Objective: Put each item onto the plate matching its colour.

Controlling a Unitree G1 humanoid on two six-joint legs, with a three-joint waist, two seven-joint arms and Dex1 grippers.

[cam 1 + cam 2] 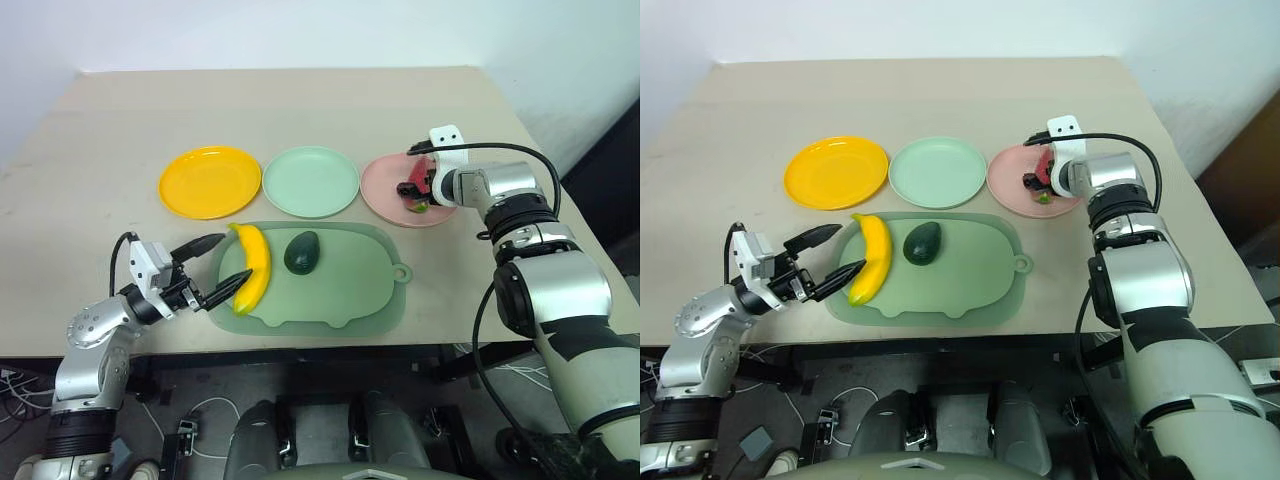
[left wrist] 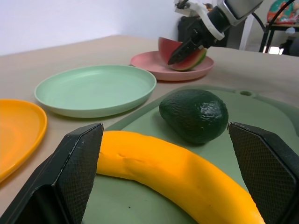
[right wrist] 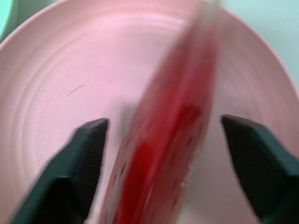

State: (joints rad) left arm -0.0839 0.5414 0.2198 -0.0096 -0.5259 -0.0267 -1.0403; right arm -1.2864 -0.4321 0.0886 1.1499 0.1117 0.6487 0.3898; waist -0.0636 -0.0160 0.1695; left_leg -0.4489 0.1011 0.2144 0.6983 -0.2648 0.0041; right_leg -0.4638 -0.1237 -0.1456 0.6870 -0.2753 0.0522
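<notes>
The left gripper [image 1: 216,267] is seen spread wide at the near table edge, its fingers flanking the upper half of the banana [image 1: 252,266]. The banana and the avocado [image 1: 302,251] are lying on the pale green tray [image 1: 345,290]. The right gripper [image 2: 180,46] is held open over the pink plate [image 1: 383,190], the watermelon wedge [image 2: 184,53] blurred between its parted fingers, clear of both. The yellow-orange plate [image 1: 209,181] and mint plate [image 1: 311,181] are bare.

Probably a lab or test room: a plain beige desk [image 1: 300,110] against bare white walls [image 1: 300,30], loose cables [image 1: 25,385] on the floor beneath, and toy foods laid out.
</notes>
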